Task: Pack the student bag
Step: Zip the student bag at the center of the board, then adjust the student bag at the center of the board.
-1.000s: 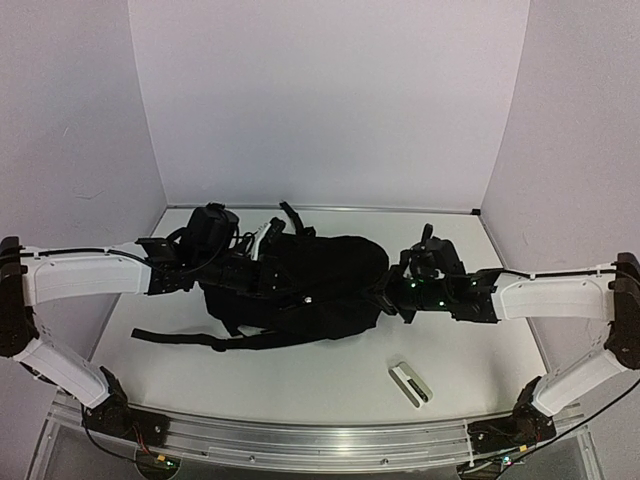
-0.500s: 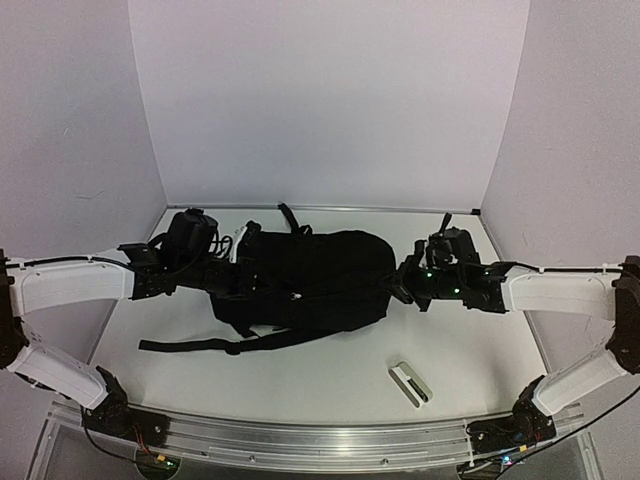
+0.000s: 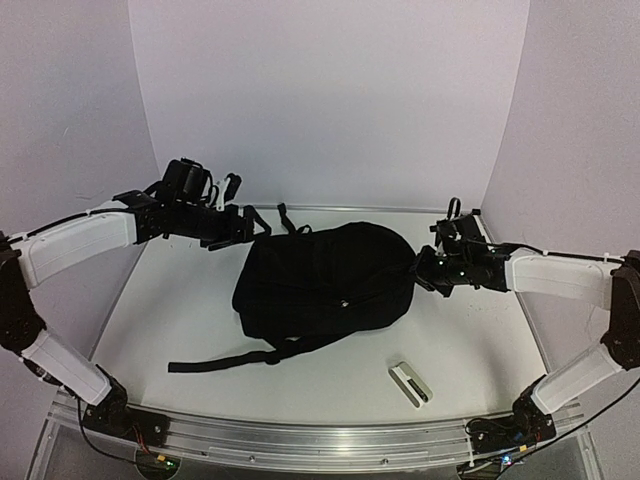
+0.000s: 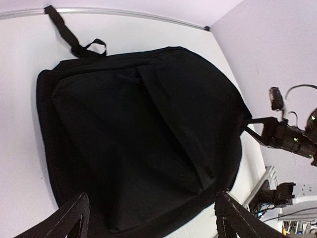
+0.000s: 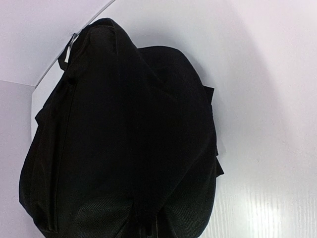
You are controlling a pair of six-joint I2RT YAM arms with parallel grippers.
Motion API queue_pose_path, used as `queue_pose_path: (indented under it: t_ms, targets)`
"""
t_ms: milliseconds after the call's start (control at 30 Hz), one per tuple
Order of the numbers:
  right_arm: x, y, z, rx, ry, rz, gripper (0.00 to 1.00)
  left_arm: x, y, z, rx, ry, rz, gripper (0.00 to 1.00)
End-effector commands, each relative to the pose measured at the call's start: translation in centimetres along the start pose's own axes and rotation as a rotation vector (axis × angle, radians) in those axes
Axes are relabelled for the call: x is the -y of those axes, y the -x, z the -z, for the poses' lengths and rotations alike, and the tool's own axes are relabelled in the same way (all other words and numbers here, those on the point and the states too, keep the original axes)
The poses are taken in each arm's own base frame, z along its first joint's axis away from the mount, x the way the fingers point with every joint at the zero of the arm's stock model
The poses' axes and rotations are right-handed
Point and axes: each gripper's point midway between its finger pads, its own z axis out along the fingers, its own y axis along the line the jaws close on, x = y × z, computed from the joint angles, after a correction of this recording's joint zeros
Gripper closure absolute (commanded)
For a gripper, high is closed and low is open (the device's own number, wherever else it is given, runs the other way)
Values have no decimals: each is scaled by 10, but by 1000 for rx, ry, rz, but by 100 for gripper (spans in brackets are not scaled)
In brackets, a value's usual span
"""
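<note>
Lying on its side in the middle of a white table (image 3: 180, 300) is the student bag (image 3: 320, 285), a large black soft fabric backpack, rounded and full-looking. Its outer panels face up and its inside is hidden, so whatever it holds cannot be seen. One long black shoulder strap (image 3: 215, 360) trails off the bag toward the near left of the table, and a shorter strap (image 3: 290, 215) pokes out at the far edge by the back wall. The right gripper (image 3: 422, 270) sits at the bag's right end with its jaws together, clamped on the bag's fabric there. The left gripper (image 4: 151, 220) hangs above the bag's left end, jaws wide apart, touching nothing. A small white-and-dark object (image 3: 410, 383), too small to identify, lies on the table near the front right, apart from the bag. Pale lilac walls (image 3: 330, 100) enclose the table, and a metal rail (image 3: 300, 440) runs along its near edge.
</note>
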Motion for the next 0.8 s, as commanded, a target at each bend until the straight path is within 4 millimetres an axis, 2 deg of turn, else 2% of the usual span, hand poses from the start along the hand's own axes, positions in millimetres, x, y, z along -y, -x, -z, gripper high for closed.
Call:
queue_pose_path:
  t_ms: [0, 133, 367, 467, 667, 700, 767]
  targets:
    - [-7, 37, 3, 108, -27, 46, 100, -32, -3, -31, -77, 70, 37, 12]
    - [-8, 37, 0, 96, -25, 52, 100, -49, -1, -57, -111, 64, 81, 11]
    - [-6, 31, -4, 72, -25, 61, 100, -71, 17, -99, -93, 58, 88, 10]
    - [-6, 29, -5, 67, -25, 63, 100, -85, 23, -116, -90, 92, 78, 14]
    - [-4, 30, -6, 68, -31, 71, 100, -105, 7, -147, -162, 110, 101, 38]
    - [-4, 30, -7, 68, -34, 74, 100, -107, 4, -149, -167, 113, 102, 44]
    - [-4, 31, -9, 70, -37, 82, 100, -108, 1, -152, -178, 102, 105, 65]
